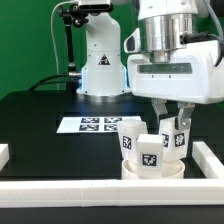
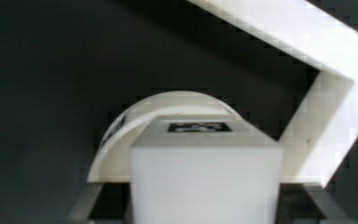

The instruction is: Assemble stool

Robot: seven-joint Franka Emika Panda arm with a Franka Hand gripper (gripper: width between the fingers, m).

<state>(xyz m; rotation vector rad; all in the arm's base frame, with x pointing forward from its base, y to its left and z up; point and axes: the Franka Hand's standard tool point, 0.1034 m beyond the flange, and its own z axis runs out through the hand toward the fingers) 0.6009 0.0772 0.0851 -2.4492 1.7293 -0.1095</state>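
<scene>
The round white stool seat (image 1: 150, 171) lies flat near the table's front. Three white block legs with marker tags stand up from it: one at the exterior view's left (image 1: 128, 140), one in the middle front (image 1: 148, 153) and one at the right (image 1: 177, 141). My gripper (image 1: 175, 127) comes down from above, its fingers on either side of the right leg and shut on it. In the wrist view that leg (image 2: 202, 170) fills the space between my gripper's (image 2: 204, 205) fingers, its tag on a side face. The seat's curved edge (image 2: 158, 110) shows behind it.
The marker board (image 1: 92, 124) lies on the black table behind the stool. Long white rim bars run along the front (image 1: 100, 187) and the exterior view's right (image 1: 212, 156), and also show in the wrist view (image 2: 318, 70). The arm's white base (image 1: 100, 65) stands at the back.
</scene>
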